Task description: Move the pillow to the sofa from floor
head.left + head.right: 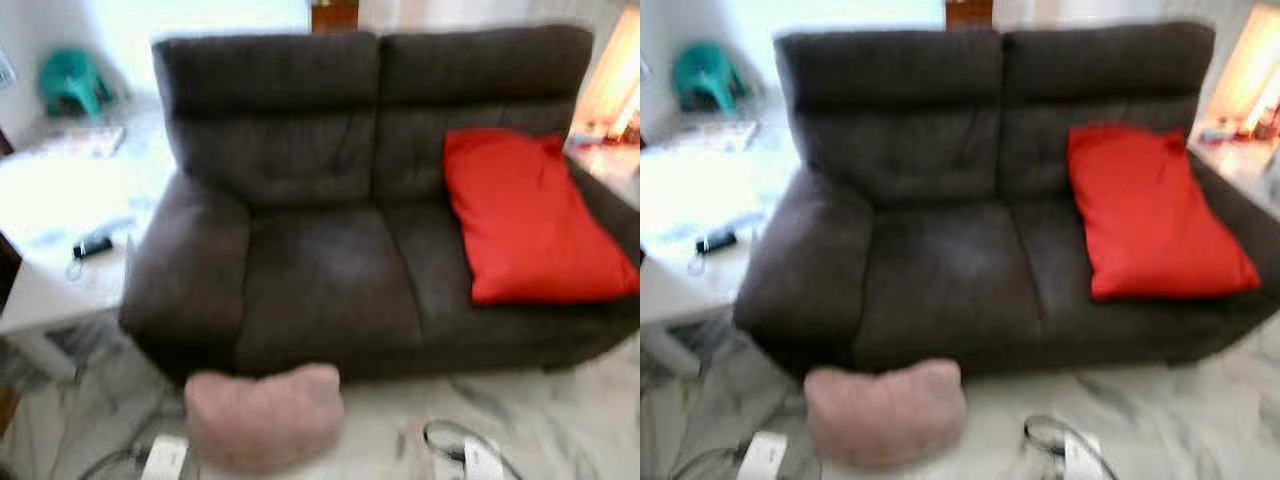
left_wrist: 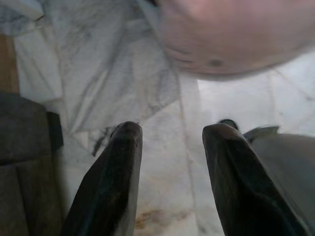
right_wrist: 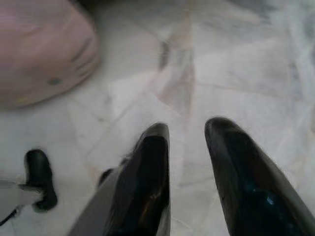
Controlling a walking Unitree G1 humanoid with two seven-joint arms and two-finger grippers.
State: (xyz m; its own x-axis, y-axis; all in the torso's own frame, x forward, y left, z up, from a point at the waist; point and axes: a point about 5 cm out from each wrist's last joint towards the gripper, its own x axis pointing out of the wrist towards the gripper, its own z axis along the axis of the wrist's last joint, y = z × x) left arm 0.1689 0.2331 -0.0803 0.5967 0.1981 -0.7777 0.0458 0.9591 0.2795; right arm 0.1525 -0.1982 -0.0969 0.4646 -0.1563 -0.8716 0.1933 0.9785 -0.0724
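Left wrist view: left claw (image 2: 172, 135) spread, gripping nothing, poised over the marble floor (image 2: 98, 73) with the pink pillow (image 2: 236, 37) just ahead of the fingertips. Right claw (image 3: 187, 130) likewise parted and empty, pillow off to one side, farther from its tips. Seen from the head: pillow (image 1: 263, 415) lying lengthwise along the sofa (image 1: 330, 260) front, on the floor. Left arm judged nearer.
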